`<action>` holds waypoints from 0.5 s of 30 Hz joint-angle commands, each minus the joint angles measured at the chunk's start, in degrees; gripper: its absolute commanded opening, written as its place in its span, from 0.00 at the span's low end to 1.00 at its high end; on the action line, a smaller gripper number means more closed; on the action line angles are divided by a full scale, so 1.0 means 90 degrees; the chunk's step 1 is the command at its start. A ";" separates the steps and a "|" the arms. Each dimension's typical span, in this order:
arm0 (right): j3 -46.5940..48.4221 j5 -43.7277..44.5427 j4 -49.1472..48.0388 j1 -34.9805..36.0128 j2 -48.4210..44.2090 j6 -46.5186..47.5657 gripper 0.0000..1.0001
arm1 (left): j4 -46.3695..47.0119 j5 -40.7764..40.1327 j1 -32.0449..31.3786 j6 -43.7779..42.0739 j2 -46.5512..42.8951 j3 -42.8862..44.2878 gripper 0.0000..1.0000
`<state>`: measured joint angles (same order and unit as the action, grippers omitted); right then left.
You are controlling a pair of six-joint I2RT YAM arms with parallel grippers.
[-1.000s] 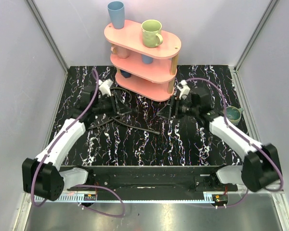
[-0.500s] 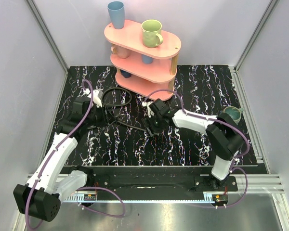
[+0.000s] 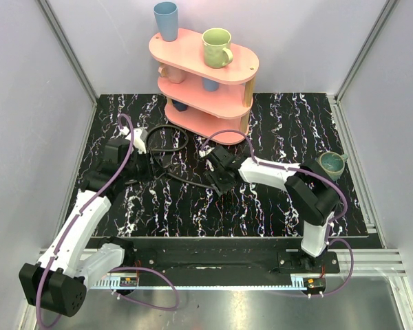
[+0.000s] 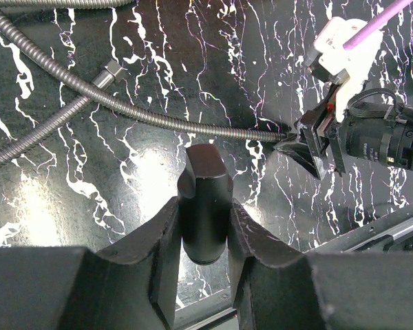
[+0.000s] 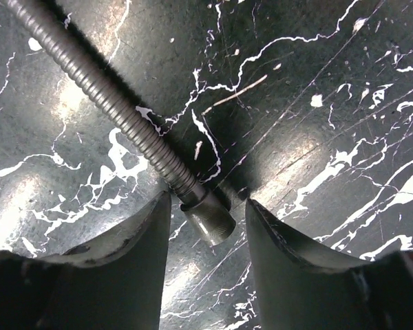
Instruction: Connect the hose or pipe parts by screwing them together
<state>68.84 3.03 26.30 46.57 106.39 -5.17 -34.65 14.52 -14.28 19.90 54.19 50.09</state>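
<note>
A thin ribbed hose [image 5: 103, 96] lies on the dark marbled table, and its knurled end nut [image 5: 210, 220] sits between my right gripper's [image 5: 208, 201] fingers. These stand open, with a gap on the right side of the nut. In the top view the right gripper [image 3: 220, 180] is at the table's middle, at the end of that hose [image 3: 186, 180]. My left gripper [image 4: 204, 210] is shut on a short black cylindrical pipe part [image 4: 205, 185], held above the table at the left [image 3: 149, 159]. More hose [image 4: 55, 117] with a nut joint [image 4: 109, 72] crosses ahead of it.
A pink three-tier shelf [image 3: 205, 82] with a green mug [image 3: 217, 47] and a blue cup [image 3: 166, 20] stands at the back. A hose loop [image 3: 166, 130] lies just before it. A teal mug [image 3: 330, 163] sits at the right edge. Walls enclose three sides.
The right arm swung from the right side to the table's middle and came down over the hose end, its jaws narrowing. The left arm drew back leftward with the black part.
</note>
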 commanded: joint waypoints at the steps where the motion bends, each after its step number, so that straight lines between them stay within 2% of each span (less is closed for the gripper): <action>1: 0.0262 0.0162 0.0017 0.0099 0.0044 0.0096 0.51 | 0.0306 0.0007 0.0025 -0.0043 -0.0123 0.0001 0.00; 3: 0.0184 0.0171 0.0094 0.0099 0.0015 0.0008 0.45 | 0.0306 -0.0003 0.0034 -0.0043 -0.0113 0.0001 0.00; 4: 0.0135 0.0268 0.0124 0.0099 -0.0062 -0.0079 0.37 | 0.0315 -0.0002 0.0034 -0.0043 -0.0113 0.0001 0.00; 11: -0.0022 0.1138 0.1206 0.0021 -0.0512 -0.1299 0.03 | 0.0364 0.0144 0.0034 -0.0004 -0.0006 -0.0028 0.00; 15: -0.0129 0.1616 0.2172 -0.0280 -0.0844 -0.2002 0.00 | 0.0354 0.0173 0.0034 0.0025 0.0023 -0.0047 0.00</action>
<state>68.31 10.66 35.57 46.57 104.31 -14.90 -34.63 14.81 -14.28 19.92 54.46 50.00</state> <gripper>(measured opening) 0.051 0.315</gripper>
